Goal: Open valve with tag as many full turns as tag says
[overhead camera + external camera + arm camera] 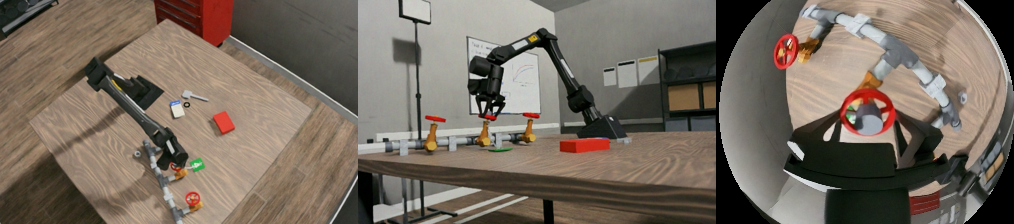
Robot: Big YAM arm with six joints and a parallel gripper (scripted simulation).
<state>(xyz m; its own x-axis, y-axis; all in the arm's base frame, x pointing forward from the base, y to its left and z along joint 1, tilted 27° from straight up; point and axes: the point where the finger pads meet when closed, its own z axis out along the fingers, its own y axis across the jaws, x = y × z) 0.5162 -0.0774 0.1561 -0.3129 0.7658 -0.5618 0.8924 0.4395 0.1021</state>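
A grey pipe (161, 177) near the table's front edge carries three brass valves with red handwheels. A green tag (197, 165) lies on the table, chained to the middle valve (483, 137). My gripper (488, 114) points straight down over that valve and is shut on its red handwheel (868, 111). The handwheel also shows in the top view (176, 167), mostly hidden by the gripper, and in the exterior view (487, 116). A second valve handwheel (192, 197) stands free at the near end; it shows in the wrist view (785, 51). The third handwheel (531, 115) is behind the arm.
A red block (223, 122), a blue-and-white card (176, 109), a black ring (187, 105), a grey key-like tool (194, 95) and a grey nut (135, 153) lie on the table. The arm's black base (143, 89) stands at the far left. A red cabinet (198, 16) is beyond the table.
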